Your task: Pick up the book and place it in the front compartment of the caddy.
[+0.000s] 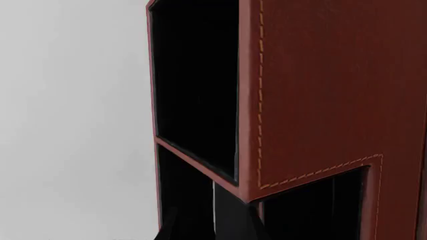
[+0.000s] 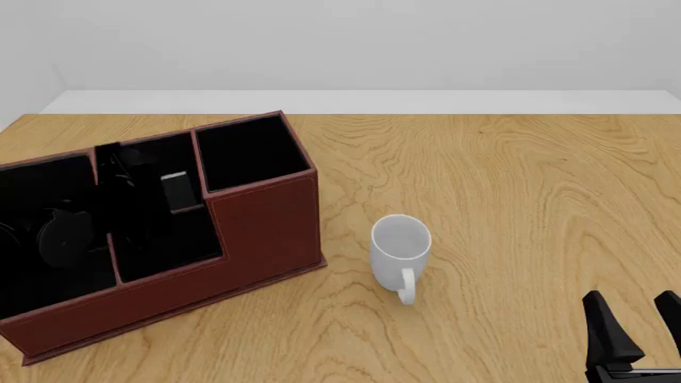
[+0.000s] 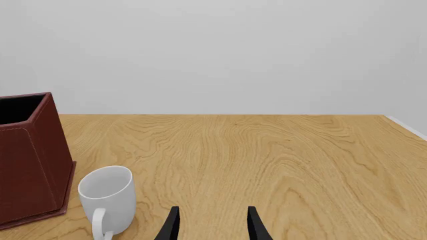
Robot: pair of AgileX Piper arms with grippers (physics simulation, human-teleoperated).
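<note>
Thin black book point(image 1: 235, 216) upright at left gripper point(image 1: 203, 233), close against red-brown caddy point(image 2: 266, 223) partition; compartment unclear. Grip on it impossible to tell. White mug point(image 2: 401, 243) just beside caddy. Right gripper point(image 2: 636, 335) spread wide, empty, well apart.

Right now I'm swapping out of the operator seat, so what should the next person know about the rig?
Left gripper: down at the caddy, black against its black lining; open or shut cannot be told.
Right gripper: open, holding nothing, above the table on the near right.
The book: not on the bare table anywhere; a dark slab with a pale edge in the left wrist view may be it, but that is unsure.
White mug: upright, right of the caddy and apart from it.
Done: nothing confirmed.
Left: check that the book lies in the front compartment, then free the left arm.
</note>
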